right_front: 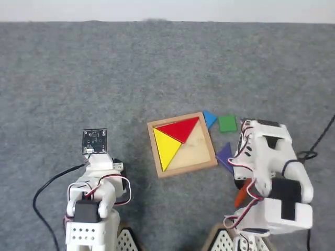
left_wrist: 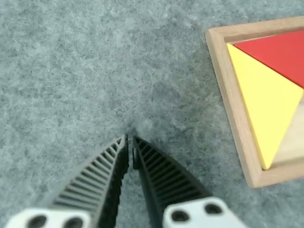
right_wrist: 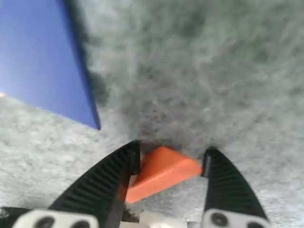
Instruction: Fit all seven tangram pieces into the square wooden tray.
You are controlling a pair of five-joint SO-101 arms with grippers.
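Note:
The square wooden tray [right_front: 154,150] lies mid-table and holds a red triangle [right_front: 180,129] and a yellow triangle [right_front: 166,148]; its right half is bare wood. Just right of it lie a small blue triangle [right_front: 210,118], a green square [right_front: 227,123] and a purple piece [right_front: 225,155]. My right gripper [right_wrist: 172,153] is shut on an orange piece [right_wrist: 159,175], close to the purple piece [right_wrist: 42,61]; the orange piece [right_front: 241,197] peeks out under that arm. My left gripper [left_wrist: 129,138] is shut and empty, over carpet left of the tray [left_wrist: 232,109].
Grey carpet covers the table. Both arm bases stand at the near edge, with cables trailing beside them. The far half of the table and the area left of the tray are open carpet.

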